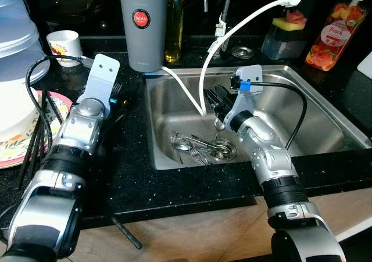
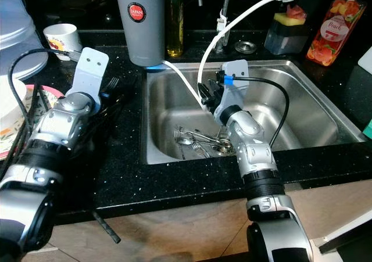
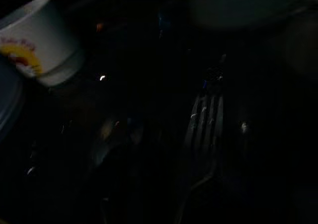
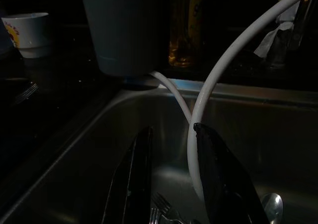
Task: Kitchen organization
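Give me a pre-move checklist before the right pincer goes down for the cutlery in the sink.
1. Right pincer open: ok, the fingers stand apart with nothing between them.
2. Right pincer above the cutlery: ok, the pile lies below it on the sink bottom.
3. Path free of the white hose: not ok, it hangs right by one finger.
4. Single piece singled out: cannot tell, forks and spoons overlap.
5. Left pincer out of the way: ok, it is over the counter near a fork.

One steel sink (image 1: pixel 325 122), one grey canister (image 1: pixel 141 24), one white cup (image 1: pixel 65 46), one peach soap bottle (image 1: pixel 335 36), one white hose (image 1: pixel 244 24).
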{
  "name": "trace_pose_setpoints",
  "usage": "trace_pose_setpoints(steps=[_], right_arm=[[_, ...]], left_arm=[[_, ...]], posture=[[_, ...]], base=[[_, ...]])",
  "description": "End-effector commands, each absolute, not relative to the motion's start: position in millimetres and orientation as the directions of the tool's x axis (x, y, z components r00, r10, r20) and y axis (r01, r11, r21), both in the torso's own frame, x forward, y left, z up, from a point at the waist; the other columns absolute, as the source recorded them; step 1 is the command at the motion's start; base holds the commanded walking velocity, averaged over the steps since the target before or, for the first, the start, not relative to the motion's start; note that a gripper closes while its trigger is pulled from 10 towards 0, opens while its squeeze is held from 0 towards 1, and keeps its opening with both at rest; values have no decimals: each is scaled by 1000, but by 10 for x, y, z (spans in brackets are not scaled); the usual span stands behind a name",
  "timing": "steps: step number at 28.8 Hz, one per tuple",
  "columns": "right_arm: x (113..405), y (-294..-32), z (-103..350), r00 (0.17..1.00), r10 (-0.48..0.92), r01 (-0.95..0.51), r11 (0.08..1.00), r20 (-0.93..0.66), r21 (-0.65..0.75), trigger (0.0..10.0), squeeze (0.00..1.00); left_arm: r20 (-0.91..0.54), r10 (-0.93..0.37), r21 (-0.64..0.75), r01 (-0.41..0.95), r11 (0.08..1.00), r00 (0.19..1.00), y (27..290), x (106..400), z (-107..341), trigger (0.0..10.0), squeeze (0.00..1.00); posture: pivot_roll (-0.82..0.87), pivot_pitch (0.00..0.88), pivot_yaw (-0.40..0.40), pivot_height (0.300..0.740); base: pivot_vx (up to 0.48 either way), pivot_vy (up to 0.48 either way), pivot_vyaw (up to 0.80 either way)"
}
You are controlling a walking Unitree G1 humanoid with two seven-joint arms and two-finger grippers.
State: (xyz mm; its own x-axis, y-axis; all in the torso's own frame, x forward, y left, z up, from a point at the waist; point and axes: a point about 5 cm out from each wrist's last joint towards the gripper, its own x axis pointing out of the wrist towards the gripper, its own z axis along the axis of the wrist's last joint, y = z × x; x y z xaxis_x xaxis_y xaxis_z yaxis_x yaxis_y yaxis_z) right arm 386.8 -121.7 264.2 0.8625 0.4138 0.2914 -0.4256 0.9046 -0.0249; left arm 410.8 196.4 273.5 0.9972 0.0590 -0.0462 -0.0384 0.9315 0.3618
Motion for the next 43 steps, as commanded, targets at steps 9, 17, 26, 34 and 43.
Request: trace_pose_setpoints(steps=[9, 17, 26, 34, 43], right_arm=[[3858, -1206, 2662, 855, 429, -435, 899, 292, -47, 10000, 0], [3868, -1192, 2687, 850, 439, -442, 895, 292, -59, 10000, 0], [3877, -1204, 2715, 849, 437, -440, 896, 297, -62, 10000, 0], [3877, -1210, 2717, 849, 437, -441, 896, 298, -56, 10000, 0], [3692, -993, 2679, 663, 698, -726, 688, 272, 3, 10000, 0]], left_arm=[[-94, 62, 335, -27, 942, 994, 2058, 4174, 2725, 10000, 0], [-238, 65, 286, 6, 958, 969, 2107, 4184, 2627, 10000, 0], [-273, 66, 290, 16, 957, 960, 2116, 4197, 2692, 8980, 0], [-266, 61, 281, 17, 959, 962, 2130, 4203, 2739, 0, 0], [-261, 61, 285, 16, 958, 963, 2131, 4206, 2749, 0, 0]], posture=[[-41, 185, -37, 740], [-43, 183, -42, 740], [-42, 182, -39, 740], [-42, 182, -38, 740], [-42, 181, -37, 740]], base=[[0, 0, 0], [0, 0, 0], [0, 0, 0], [0, 0, 0], [0, 0, 0]])
